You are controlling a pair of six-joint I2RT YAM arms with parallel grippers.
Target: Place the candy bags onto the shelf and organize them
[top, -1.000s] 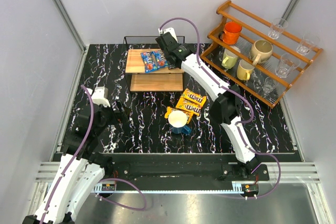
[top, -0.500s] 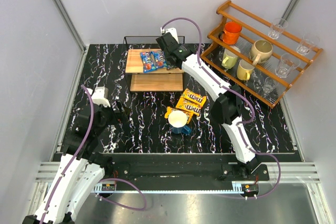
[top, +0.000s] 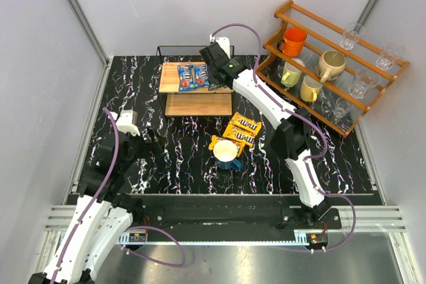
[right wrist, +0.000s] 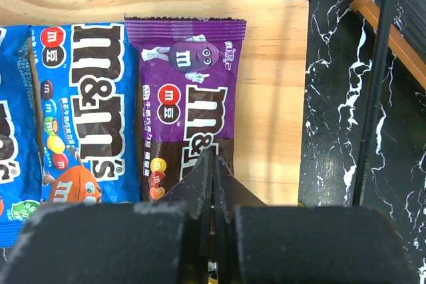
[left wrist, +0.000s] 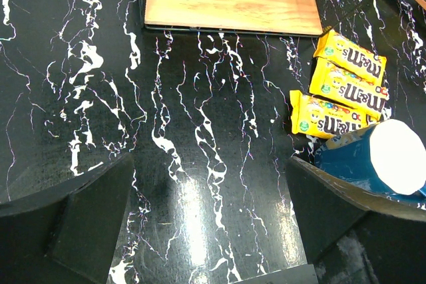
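The shelf [top: 170, 78] stands at the back of the table. Two blue candy bags [top: 192, 76] lie side by side on its top board. In the right wrist view the purple candy bag [right wrist: 183, 91] lies on the board [right wrist: 276, 98] just right of a blue bag [right wrist: 83, 98]. My right gripper [right wrist: 213, 157] points down at the purple bag's near end with its fingers pressed together on it; it also shows in the top view [top: 214, 64]. Three yellow candy bags [left wrist: 346, 88] lie on the table in front of the shelf. My left gripper [left wrist: 210, 191] is open and empty above the table.
A blue mug [top: 226, 153] with a white inside stands just in front of the near yellow bag [top: 219, 143]. A reddish-brown rack [top: 333, 64] with mugs and glasses stands at the back right. The shelf's lower board [top: 198, 104] is bare.
My right gripper has moved slightly to the right. The blue bags now lie straighter on the top board. The left arm has not moved.
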